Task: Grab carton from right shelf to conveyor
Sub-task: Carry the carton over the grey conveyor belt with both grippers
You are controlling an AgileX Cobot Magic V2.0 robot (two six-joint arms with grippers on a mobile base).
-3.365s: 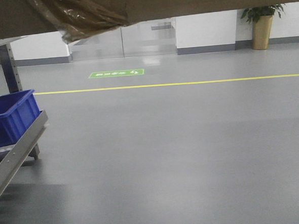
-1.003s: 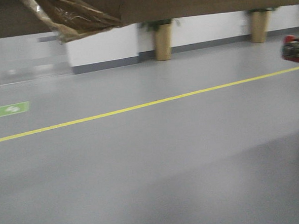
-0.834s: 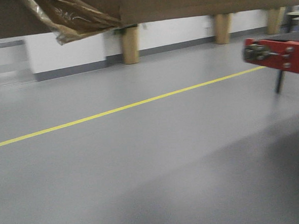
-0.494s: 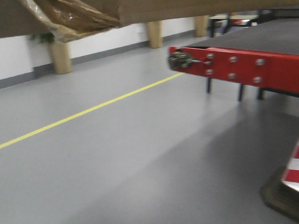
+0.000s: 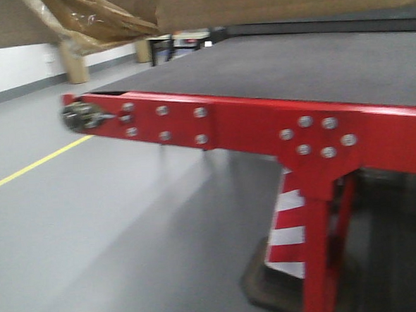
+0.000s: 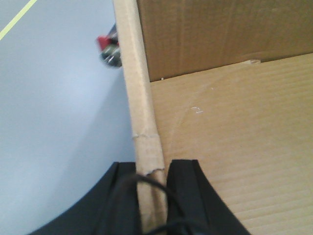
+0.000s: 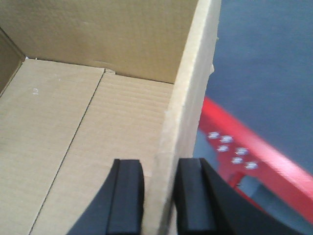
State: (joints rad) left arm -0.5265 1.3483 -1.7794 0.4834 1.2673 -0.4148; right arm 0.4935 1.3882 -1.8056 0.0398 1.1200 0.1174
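The carton [image 5: 269,0] is a plain brown cardboard box held up in the air, its underside filling the top of the front view with a scrap of clear tape [image 5: 90,25] hanging at the left. My left gripper [image 6: 151,171] is shut on the carton's left wall [image 6: 142,98]. On the opposite side my right gripper [image 7: 159,174] is shut on the right wall [image 7: 188,98]. The conveyor [image 5: 273,70] has a dark smooth belt and a red side rail [image 5: 249,129]; it stands just ahead, below the carton. The right shelf is out of view.
A red leg holds up the conveyor; behind it is a cone with red-and-white stripes [image 5: 297,228] on a dark foot. Grey floor with a yellow line [image 5: 32,163] lies to the left. A tan planter [image 5: 71,62] stands by the white far wall.
The view has swung right across the floor: the shelf and blue bin left the frame, and the conveyor came in from the right and now fills it. Both grippers keep hold of the carton.
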